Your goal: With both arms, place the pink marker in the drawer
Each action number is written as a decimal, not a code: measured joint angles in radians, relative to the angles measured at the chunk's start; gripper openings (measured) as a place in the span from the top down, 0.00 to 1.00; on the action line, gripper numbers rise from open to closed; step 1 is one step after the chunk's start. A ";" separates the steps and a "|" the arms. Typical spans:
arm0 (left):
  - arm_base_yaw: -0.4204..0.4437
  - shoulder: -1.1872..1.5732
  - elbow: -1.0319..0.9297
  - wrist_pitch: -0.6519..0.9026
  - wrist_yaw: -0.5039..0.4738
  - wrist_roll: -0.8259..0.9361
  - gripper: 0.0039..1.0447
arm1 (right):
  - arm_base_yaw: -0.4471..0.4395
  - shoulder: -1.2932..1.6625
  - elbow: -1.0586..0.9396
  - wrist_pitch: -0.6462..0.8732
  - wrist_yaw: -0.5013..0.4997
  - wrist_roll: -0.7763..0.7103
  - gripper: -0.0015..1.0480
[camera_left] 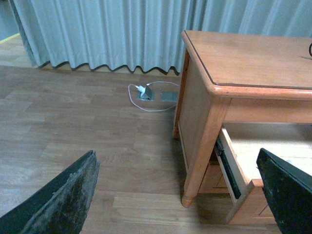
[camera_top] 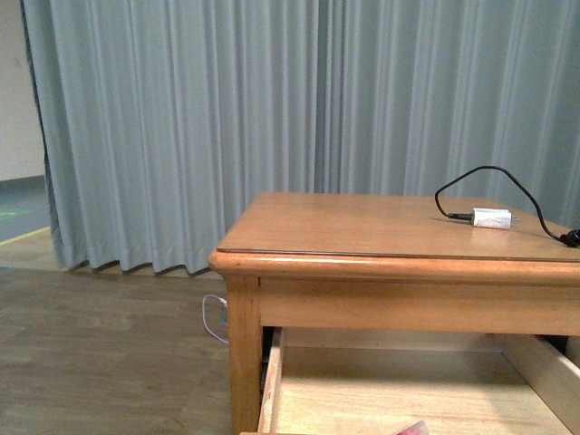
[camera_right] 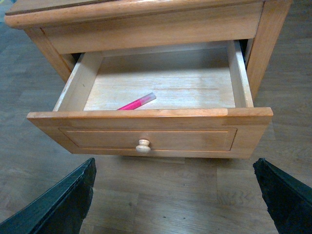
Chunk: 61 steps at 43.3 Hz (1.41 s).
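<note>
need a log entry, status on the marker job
Left gripper open, empty; right gripper open, empty. Marker lying inside open drawer. Charger up on tabletop, not in the way.

Bright pink marker [camera_right: 137, 103], pale cap: rear end hidden behind light-brown wooden drawer [camera_right: 146, 139] front, ahead between right gripper [camera_right: 174, 165] jaws

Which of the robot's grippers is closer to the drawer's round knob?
Right, most likely. The right gripper faces the knob squarely, open; the left gripper is off to the side, by the table's corner leg.
</note>
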 joint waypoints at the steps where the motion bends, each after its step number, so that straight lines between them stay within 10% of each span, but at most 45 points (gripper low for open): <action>1: 0.001 -0.006 -0.008 0.017 -0.006 0.009 0.09 | 0.000 0.000 0.000 0.000 0.000 0.000 0.08; 24: 0.261 -0.194 -0.264 0.114 0.226 0.048 0.97 | 0.000 0.000 0.000 0.000 0.001 0.000 0.08; 61: 0.266 -0.434 -0.391 0.018 0.241 0.053 0.96 | 0.000 0.000 0.000 0.000 0.002 0.000 0.08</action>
